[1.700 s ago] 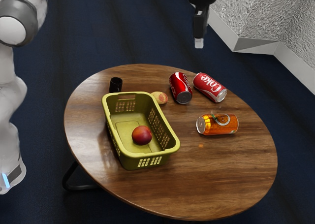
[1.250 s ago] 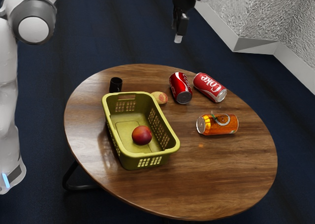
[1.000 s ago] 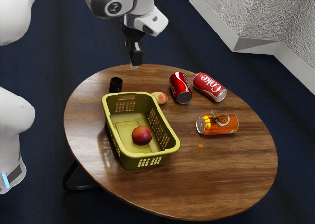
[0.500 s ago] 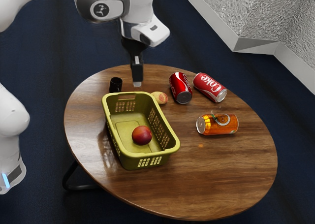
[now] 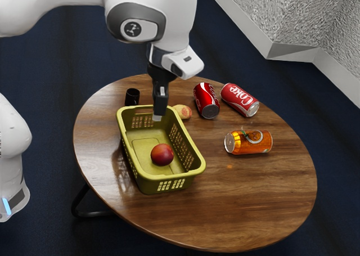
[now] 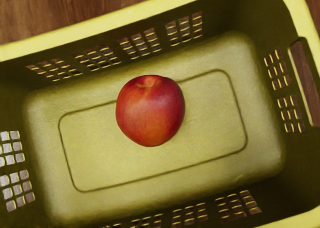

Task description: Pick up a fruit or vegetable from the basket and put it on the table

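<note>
Red fruit [image 5: 162,154] sits on the basket [image 5: 147,184] floor, claw [image 5: 158,118] above. Can't tell from this angle if it's spread or closed. Risk: off-centre descent clips the rim or sets fruit rolling.

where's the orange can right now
The orange can lies on its side on the table, toward the exterior view's right, nearer the camera than the rightmost Coke can.

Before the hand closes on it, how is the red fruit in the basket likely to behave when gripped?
The red fruit looks round and smooth, so it may roll if nudged off-centre. Its unwrinkled skin suggests firm flesh that should barely squash. The walls of the basket would probably stop any roll.
</note>
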`<state>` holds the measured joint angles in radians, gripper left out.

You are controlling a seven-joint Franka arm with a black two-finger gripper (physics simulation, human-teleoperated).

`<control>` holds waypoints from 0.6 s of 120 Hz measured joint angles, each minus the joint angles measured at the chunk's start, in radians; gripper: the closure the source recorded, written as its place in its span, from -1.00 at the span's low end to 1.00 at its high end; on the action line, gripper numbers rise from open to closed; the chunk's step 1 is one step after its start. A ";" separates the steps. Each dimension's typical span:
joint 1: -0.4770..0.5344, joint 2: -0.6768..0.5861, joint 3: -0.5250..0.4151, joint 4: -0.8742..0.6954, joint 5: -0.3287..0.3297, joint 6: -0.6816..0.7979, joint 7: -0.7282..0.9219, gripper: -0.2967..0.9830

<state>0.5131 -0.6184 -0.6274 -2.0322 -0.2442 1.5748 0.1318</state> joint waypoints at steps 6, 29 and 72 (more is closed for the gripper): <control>0.006 -0.005 -0.019 0.000 -0.001 -0.002 -0.006 -0.50; 0.004 -0.032 -0.035 0.029 -0.017 -0.045 -0.025 -0.50; 0.011 -0.112 -0.074 0.008 -0.046 -0.159 -0.066 -0.50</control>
<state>0.5245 -0.7301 -0.7011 -2.0241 -0.2898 1.4161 0.0658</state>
